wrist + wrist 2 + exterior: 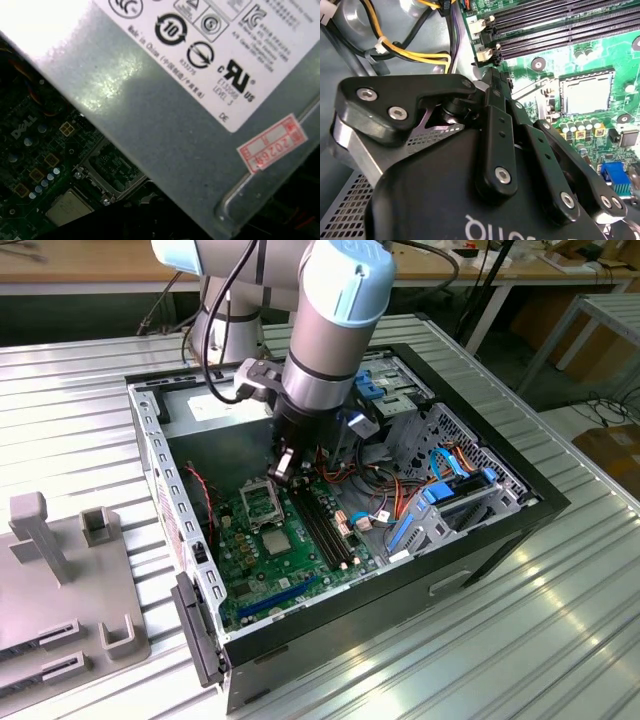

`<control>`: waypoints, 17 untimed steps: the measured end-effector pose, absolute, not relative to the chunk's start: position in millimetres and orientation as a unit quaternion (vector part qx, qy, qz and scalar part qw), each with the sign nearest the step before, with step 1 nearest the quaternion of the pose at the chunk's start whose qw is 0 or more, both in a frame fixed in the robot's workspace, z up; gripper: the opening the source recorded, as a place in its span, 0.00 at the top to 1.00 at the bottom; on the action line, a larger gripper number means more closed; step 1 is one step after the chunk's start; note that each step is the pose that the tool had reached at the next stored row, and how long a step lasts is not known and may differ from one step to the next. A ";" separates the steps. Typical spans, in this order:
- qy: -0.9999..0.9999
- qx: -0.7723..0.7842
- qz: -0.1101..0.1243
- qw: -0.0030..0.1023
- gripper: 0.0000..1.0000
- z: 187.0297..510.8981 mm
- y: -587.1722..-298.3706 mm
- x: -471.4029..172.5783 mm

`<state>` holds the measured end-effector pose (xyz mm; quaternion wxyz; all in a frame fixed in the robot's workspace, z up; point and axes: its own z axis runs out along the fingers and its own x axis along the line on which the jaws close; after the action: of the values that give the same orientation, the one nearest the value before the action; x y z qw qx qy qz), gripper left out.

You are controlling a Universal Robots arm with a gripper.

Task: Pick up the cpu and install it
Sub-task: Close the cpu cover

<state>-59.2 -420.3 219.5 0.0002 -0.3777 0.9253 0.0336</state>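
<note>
The cpu is a small pale square lying flat on the green motherboard inside the open computer case. Beside it, toward the back of the case, is the socket's open metal frame. In the second wrist view the cpu sits past the gripper, free of it, with the socket's open frame partly hidden behind the black linkage. The first wrist view shows the cpu next to the socket's open frame. My gripper hangs just above the socket's far side, apart from the cpu.
Black memory slots run beside the socket. Cables and a drive cage with blue tabs fill the exterior view's right of the case. The grey power supply is close to the wrist. Grey fixtures stand on the ribbed table.
</note>
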 end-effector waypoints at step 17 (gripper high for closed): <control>0.923 -0.383 0.027 -0.003 0.89 227.3 -420.3 -59.5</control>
<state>-59.5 -420.3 227.3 -0.0033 -0.3833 0.9232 0.0268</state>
